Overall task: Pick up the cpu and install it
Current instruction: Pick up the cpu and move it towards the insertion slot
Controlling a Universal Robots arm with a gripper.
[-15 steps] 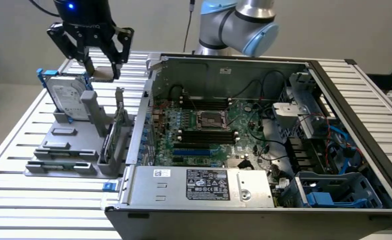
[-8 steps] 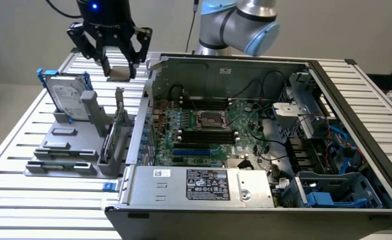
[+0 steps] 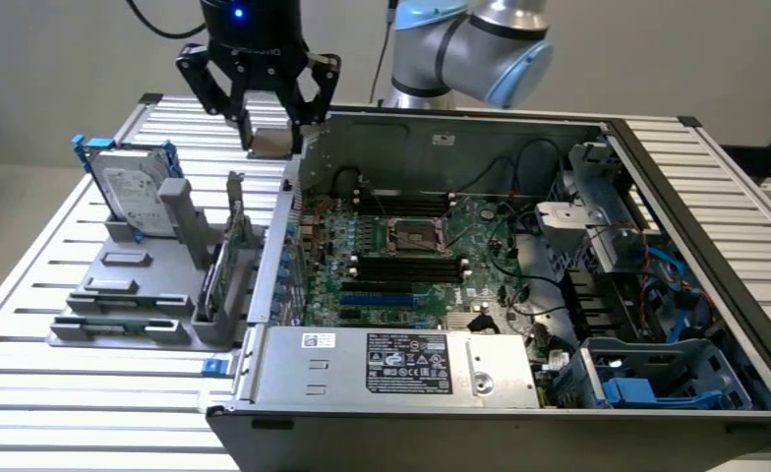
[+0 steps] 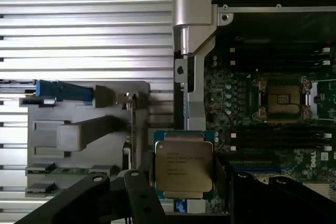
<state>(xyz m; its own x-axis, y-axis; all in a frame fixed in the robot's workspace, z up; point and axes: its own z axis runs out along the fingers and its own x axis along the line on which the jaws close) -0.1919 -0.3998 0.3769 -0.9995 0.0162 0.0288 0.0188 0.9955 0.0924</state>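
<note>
The gripper (image 3: 275, 123) is hanging in the upper left of the exterior view, above the left wall of the case (image 3: 294, 187). It is holding the cpu (image 3: 270, 143) by two opposite edges. The jaws are standing wide and are closed on the chip, which in the wrist view is sitting flat between the dark fingers (image 4: 139, 184) with its printed metal top facing the camera. The cpu is clear of the tray (image 3: 123, 295) and the drive (image 3: 134, 187) at centre left, and touches nothing but the fingers. The socket (image 3: 413, 236) is lying well apart from it, near the centre of the exterior view, between the rows of memory slots. In the wrist view its contacts appear to be showing inside the metal frame. In my judgement the step in hand is the carry from tray to socket, and the task is roughly half done. Doing it well is calling for a level chip throughout, since the hold is on thin edges only and any tilt is risking a slip. The path should be passing over the case wall with height to spare and avoiding the black cables (image 3: 517, 162) in the upper centre. The chip's edges should be squaring with the frame while it is high, because sliding or twisting it on the contacts is likely to damage them. Whether the chip's corner mark is matching the socket's cannot be told.
</note>
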